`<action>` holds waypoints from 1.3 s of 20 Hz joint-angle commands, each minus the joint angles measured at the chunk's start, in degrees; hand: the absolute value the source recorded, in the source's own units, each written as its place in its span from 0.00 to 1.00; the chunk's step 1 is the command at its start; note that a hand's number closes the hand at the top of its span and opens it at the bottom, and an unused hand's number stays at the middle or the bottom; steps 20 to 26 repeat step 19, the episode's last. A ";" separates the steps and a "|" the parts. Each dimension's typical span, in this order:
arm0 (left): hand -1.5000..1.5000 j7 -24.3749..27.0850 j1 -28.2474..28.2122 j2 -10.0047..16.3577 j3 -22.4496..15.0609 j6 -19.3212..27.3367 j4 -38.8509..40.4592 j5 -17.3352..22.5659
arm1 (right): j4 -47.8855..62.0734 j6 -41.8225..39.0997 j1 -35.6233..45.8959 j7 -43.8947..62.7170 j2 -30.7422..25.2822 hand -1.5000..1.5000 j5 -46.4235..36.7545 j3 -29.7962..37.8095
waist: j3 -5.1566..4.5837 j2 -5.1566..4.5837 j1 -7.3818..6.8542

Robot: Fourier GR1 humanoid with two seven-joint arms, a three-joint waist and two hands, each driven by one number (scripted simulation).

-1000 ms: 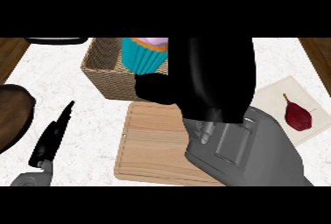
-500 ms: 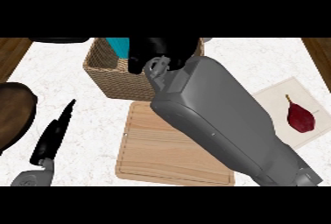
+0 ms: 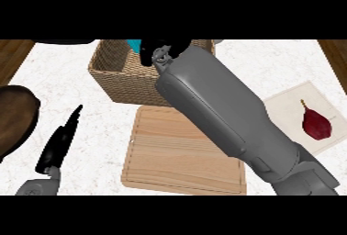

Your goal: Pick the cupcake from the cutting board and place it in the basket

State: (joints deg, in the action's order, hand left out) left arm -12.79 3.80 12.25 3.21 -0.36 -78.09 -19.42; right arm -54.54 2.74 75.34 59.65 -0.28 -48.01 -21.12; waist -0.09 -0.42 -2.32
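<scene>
**A:** Where is the cupcake?

**B:** You see only a sliver of the cupcake (image 3: 134, 46), its teal wrapper, inside the basket (image 3: 125, 87) at the top of the head view. It sits just left of the right hand (image 3: 173, 46), which is down in the basket's open top.

**A:** Is that hand holding it?

**B:** You cannot tell. The hand is a black mass at the end of the grey forearm, half hidden by the wrist. The picture does not show whether it grips the cupcake or has let go.

**A:** What is the basket like?

**B:** It is square, with brown woven wicker walls that slope outward. Its near wall touches or just overlaps the far edge of the cutting board (image 3: 169, 160). That is a pale wooden slab with rounded corners and fine grain, and the forearm crosses over it diagonally.

**A:** And around it?

**B:** At your right, a cream square mat (image 3: 288, 103) carries a dark red, pear-shaped thing (image 3: 316, 125) with a thin stem. At your left, a dark brown rounded dish (image 3: 15, 117) is cut off by the edge. Beside it the left hand (image 3: 59, 142) rests with its black fingers straight, above the white marbled counter (image 3: 95, 133).
</scene>
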 commanded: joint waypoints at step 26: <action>0.50 0.57 -2.47 -0.68 0.73 0.55 -0.77 0.05 | 10.94 37.12 -1.43 7.33 -0.78 0.00 -0.58 3.86 | 0.13 0.90 2.48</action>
